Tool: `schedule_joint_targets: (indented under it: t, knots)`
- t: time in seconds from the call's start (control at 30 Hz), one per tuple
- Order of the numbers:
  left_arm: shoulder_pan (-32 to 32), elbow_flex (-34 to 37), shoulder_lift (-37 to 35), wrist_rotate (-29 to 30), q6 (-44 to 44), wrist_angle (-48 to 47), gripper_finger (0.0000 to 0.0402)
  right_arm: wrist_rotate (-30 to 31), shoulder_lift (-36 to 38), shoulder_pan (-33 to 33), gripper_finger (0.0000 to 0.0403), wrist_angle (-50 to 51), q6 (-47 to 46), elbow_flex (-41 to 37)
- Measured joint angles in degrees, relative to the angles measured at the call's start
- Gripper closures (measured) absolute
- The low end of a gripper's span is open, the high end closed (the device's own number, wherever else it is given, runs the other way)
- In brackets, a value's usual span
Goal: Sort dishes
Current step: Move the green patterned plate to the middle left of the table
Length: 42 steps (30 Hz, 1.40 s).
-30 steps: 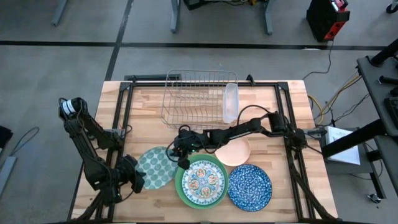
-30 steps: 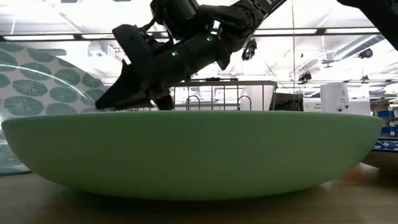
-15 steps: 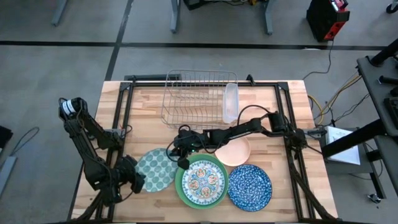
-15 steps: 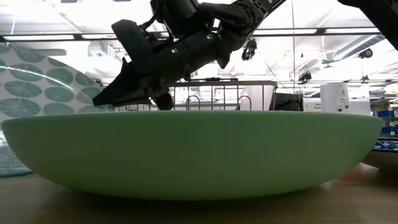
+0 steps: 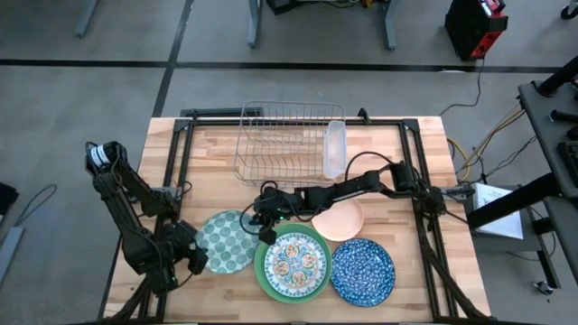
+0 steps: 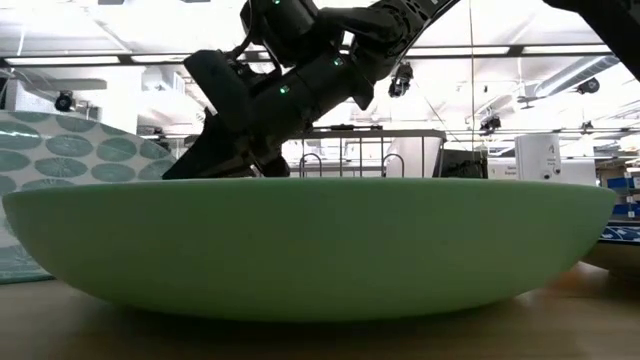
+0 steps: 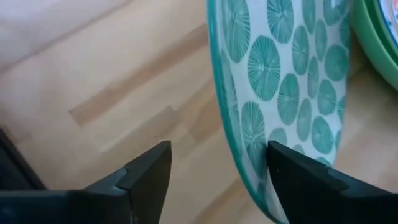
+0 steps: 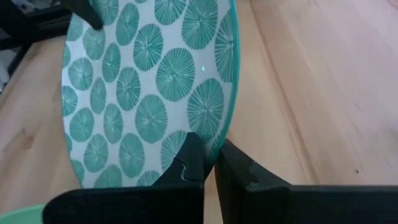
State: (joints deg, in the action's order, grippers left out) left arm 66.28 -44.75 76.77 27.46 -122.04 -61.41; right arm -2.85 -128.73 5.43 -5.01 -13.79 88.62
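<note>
Pale wooden surface (image 5: 217, 171) is carrying everything: the round white plate with green dots (image 5: 226, 241) is sitting left of the plain green plate (image 5: 264, 267). Right claw (image 5: 263, 223) is pinching its far rim, fingers nearly together; left claw (image 5: 191, 260), spread, is straddling the opposite rim. Stiff, glazed, likely slippery and breakable (edge grips suit it).

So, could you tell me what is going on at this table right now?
The robot is sorting dishes. The right gripper is pinching the rim of the dotted plate, which sits tilted beside the green plate. The left gripper is open at the dotted plate's opposite edge, not gripping it. A floral plate lies on the green one, with a pink bowl and a blue plate nearby. The wire rack holds no dishes.
</note>
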Motion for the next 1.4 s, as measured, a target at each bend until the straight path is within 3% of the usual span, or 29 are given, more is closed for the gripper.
schedule_joint_targets:
  t: [0.57,1.1,1.4]
  knots:
    - [0.00,0.22,-0.02,3.29,1.55,-11.59,0.0119,-0.02,0.04,-0.44,0.0402,4.99,-6.80,-0.04]
    - [0.00,1.01,-0.02,2.90,3.05,-18.30,0.0117,0.12,-0.02,-0.78,0.0401,6.28,-16.18,-0.15]
    - [0.00,1.07,-0.02,2.65,1.35,-18.70,0.0117,6.95,-0.26,-1.57,0.0373,2.97,-17.15,-0.26]
